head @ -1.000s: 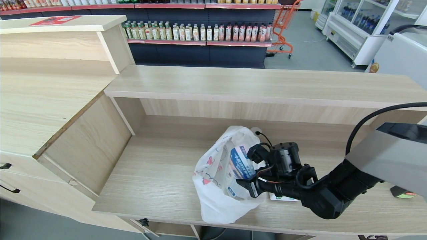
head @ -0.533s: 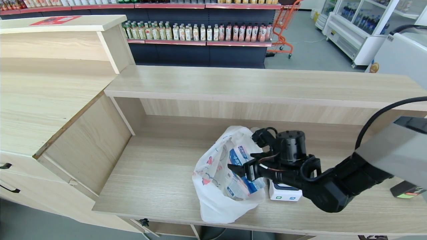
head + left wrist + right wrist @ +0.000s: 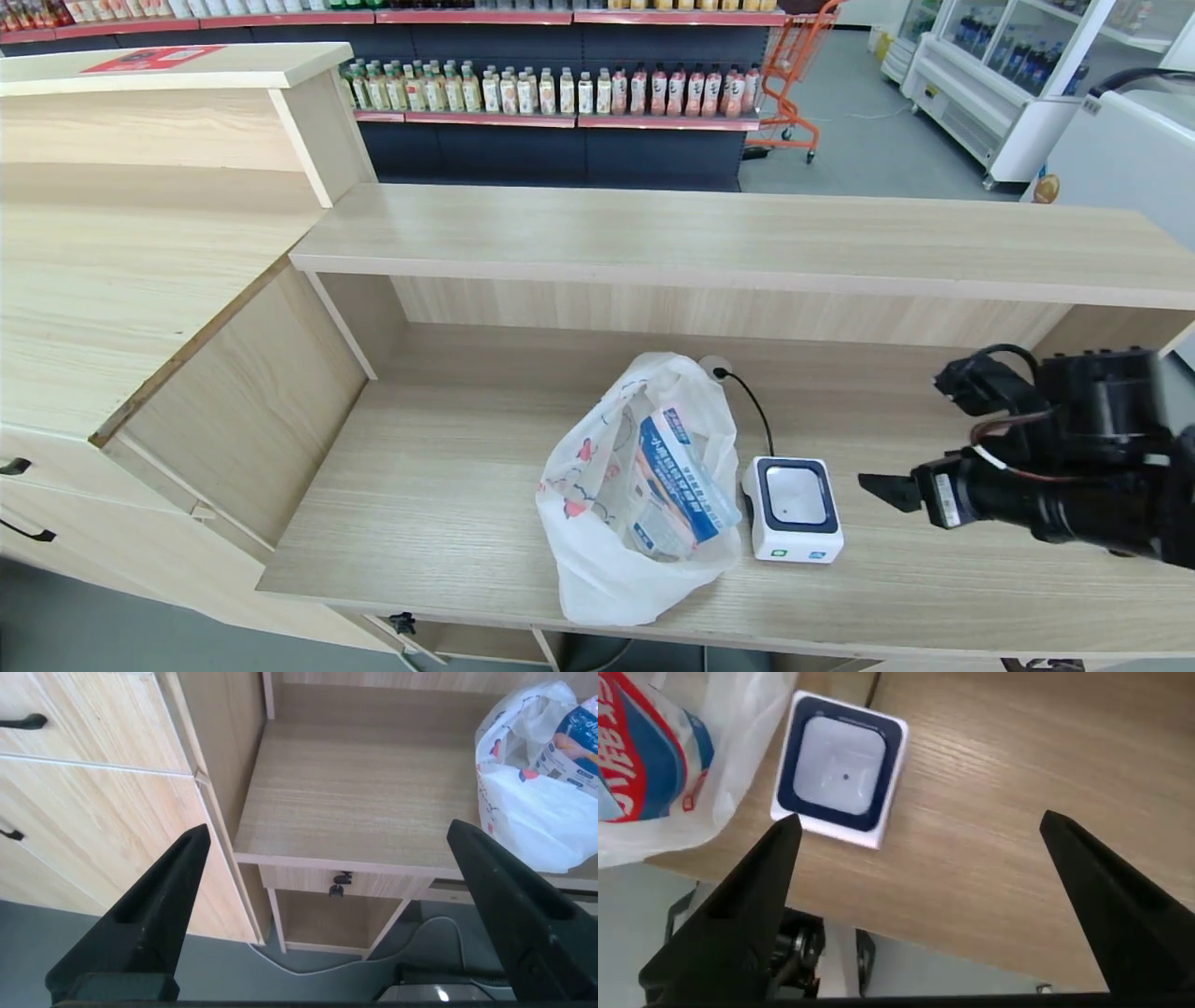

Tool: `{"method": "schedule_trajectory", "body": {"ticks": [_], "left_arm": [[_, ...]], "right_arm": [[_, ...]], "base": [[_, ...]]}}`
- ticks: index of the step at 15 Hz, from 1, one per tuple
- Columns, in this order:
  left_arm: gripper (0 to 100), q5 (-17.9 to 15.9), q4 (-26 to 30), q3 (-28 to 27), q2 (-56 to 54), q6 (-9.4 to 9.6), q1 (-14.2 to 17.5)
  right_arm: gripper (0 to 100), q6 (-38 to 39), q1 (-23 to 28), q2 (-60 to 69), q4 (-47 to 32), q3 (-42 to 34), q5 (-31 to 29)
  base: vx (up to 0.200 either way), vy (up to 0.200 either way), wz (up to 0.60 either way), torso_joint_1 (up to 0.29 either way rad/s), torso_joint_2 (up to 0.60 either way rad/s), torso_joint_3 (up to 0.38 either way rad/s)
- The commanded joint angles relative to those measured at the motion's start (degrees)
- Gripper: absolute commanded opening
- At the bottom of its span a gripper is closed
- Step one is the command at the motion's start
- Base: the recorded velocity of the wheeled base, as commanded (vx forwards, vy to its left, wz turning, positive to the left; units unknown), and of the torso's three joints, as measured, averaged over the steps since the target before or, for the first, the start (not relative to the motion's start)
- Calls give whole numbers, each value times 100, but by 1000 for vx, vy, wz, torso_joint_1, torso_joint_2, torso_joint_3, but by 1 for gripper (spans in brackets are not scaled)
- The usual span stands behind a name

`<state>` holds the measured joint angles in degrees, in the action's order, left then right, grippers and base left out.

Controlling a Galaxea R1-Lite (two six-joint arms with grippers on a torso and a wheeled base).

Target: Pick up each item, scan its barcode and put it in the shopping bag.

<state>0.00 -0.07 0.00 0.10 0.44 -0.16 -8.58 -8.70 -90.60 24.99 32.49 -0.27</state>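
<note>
Wood-grain counter (image 3: 439, 504) is what I've got under the head cam. White plastic shopping bag (image 3: 597, 551) w/ red print stands on it near the front edge, mouth open. A blue-and-white pkg (image 3: 677, 481) lies tilted inside, upper end poking above the rim. Just beside the bag, on the robot's right, sits the white barcode scanner (image 3: 792, 509), dark-framed window facing up, black cable (image 3: 754, 411) running to the back wall. Bag and scanner are touching or v. nearly so; I can't tell which.

R gripper (image 3: 920, 826) hangs over the counter to the right of the scanner, apart from it, jaws spread wide w/ nothing btw them. R wrist cam looks down past the fingertips at the scanner and a bit of the bag.

L gripper (image 3: 329, 831) is held out in front of the counter's front edge, near the drawer fronts (image 3: 84, 775), jaws also wide apart and empty.
</note>
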Motion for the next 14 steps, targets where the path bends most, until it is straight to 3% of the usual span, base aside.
{"method": "schedule_trajectory", "body": {"ticks": [1, 4, 7, 9, 14], "left_arm": [[100, 0, -1, 0, -1, 0, 7], [100, 0, -1, 0, -1, 0, 7], [100, 0, -1, 0, -1, 0, -2], [100, 0, -1, 0, -1, 0, -2], [100, 0, -1, 0, 8, -44, -2]], "right_arm": [[100, -12, 334, 1370, 243, -823, -105], [100, 313, 334, 2161, 296, -1016, 159], [100, 682, 352, 2697, 322, -1122, 879], [100, 1306, 369, 3092, 322, -1359, 915], [100, 1210, 501, 4622, 50, -2317, 835]], "base": [[0, 0, 0, 0, 0, 0], [0, 0, 0, 0, 0, 0], [0, 0, 0, 0, 0, 0], [0, 0, 0, 0, 0, 0], [0, -40, 0, 0, 0, 0]]}}
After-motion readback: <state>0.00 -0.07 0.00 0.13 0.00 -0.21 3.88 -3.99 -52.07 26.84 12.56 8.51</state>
